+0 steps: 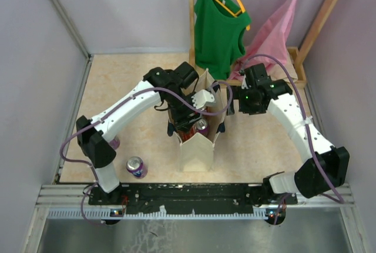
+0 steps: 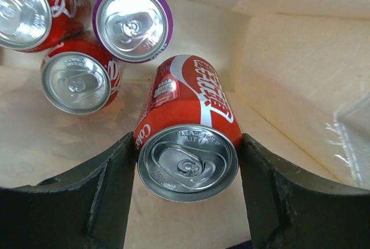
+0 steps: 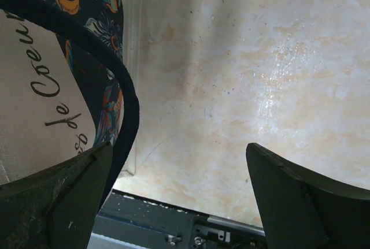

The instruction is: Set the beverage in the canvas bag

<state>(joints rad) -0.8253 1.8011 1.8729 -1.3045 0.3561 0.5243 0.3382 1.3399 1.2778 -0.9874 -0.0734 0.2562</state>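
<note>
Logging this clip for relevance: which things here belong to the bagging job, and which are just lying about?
Job: canvas bag; red cola can in left pincer; purple can outside the bag.
Lying about: green tank top; pink garment.

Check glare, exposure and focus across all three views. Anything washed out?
Left wrist: the lid of the purple can is bright but still clear, and the red can is sharp. Right wrist: there's a bright sheen on the table, and the right claw is dark and soft. Top external: even, soft light, nothing washed out.
</note>
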